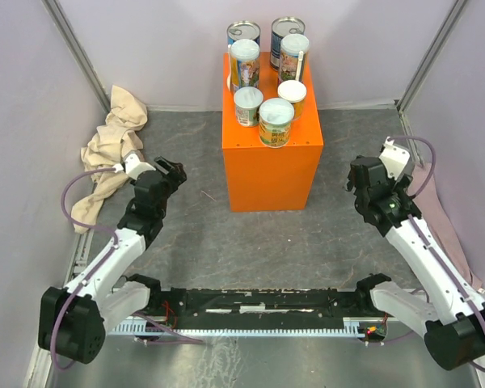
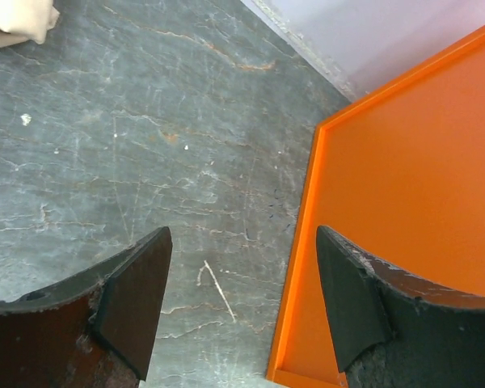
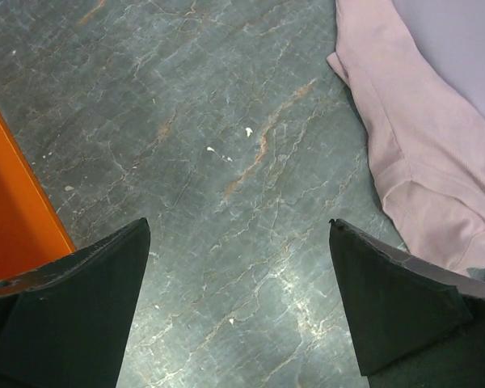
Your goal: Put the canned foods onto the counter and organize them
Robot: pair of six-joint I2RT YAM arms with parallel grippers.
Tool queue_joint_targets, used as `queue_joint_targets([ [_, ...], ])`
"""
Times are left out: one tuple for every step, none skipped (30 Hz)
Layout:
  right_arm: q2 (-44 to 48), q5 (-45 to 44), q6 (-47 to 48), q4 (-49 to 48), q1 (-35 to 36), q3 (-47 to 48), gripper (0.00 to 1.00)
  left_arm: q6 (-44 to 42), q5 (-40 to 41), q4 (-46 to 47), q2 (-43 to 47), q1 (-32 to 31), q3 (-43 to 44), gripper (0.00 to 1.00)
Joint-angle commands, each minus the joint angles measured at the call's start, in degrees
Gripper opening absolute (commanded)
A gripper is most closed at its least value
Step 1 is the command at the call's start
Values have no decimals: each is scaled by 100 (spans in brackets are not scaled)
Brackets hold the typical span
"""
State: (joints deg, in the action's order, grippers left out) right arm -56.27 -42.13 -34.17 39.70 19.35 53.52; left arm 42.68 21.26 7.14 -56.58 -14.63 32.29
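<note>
Several cans stand upright on top of the orange counter (image 1: 271, 166): two blue-labelled steel tins (image 1: 243, 35) at the back and colourful ones with pale lids (image 1: 276, 122) in front of them. My left gripper (image 1: 176, 172) is open and empty, well above the floor to the left of the counter; its wrist view shows the counter's side (image 2: 404, 178) by the right finger. My right gripper (image 1: 357, 184) is open and empty, to the right of the counter. The counter's edge (image 3: 12, 226) shows at the left of the right wrist view.
A beige cloth (image 1: 113, 149) lies crumpled at the back left by the wall, and its corner shows in the left wrist view (image 2: 16, 20). A pink cloth (image 3: 424, 153) lies along the right wall. The floor is grey marbled stone (image 1: 186, 242). A black rail (image 1: 259, 305) runs between the arm bases.
</note>
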Motion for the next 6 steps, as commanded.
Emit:
queue_joint_targets([
  [311,-93,-418,11,24,-277,100,-543,1009,-21,175,-430,-132,79],
  [411,-1,-295,-156,19,-432,99,-571,1100,-39,169,-518,-147,79],
  [523,43,-250,-266,30,-559,100,-590,1138,-57,165,-587,-166,79],
  [606,68,-203,-349,33,-652,99,-604,1225,-70,167,-642,-182,79],
  [636,107,-186,-387,41,-695,99,-604,1321,-72,175,-676,-202,79],
  [612,140,-205,-365,51,-683,99,-603,1370,-72,181,-712,-220,79],
])
